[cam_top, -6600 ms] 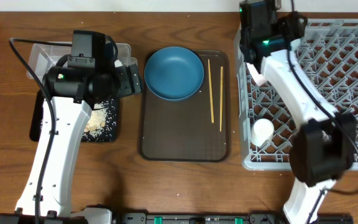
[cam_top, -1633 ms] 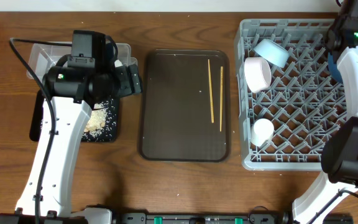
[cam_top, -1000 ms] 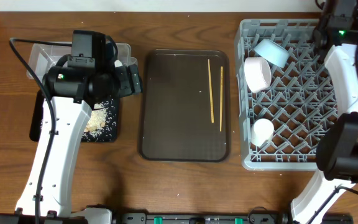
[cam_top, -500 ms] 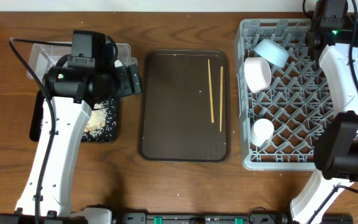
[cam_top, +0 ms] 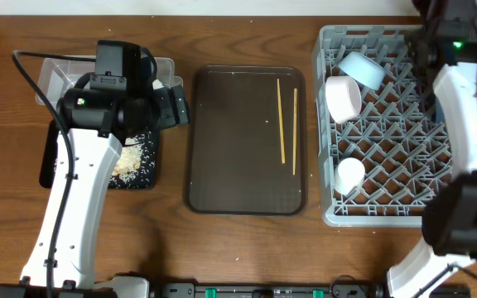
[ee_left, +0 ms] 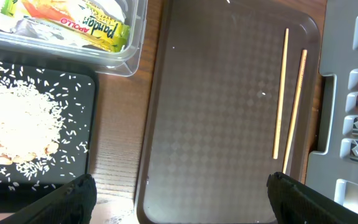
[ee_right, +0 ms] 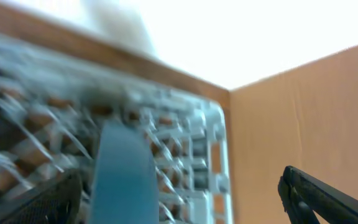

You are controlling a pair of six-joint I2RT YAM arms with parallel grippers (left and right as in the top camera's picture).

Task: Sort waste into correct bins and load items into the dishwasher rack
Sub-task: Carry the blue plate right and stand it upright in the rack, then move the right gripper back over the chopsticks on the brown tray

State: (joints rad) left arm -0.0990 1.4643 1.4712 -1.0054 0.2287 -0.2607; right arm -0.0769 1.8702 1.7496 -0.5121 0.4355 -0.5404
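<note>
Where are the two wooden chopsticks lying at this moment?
In the overhead view, the chopsticks lie side by side on the right part of the dark brown tray, mid-table, just left of the grey dishwasher rack.

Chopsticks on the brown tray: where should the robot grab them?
Probably around the middle, coming straight down from above. The chopsticks lie flat and side by side on the tray, so there is nothing to hold from the side. Jaws set across their thin width could pinch them, and a middle hold should keep them level.
</note>
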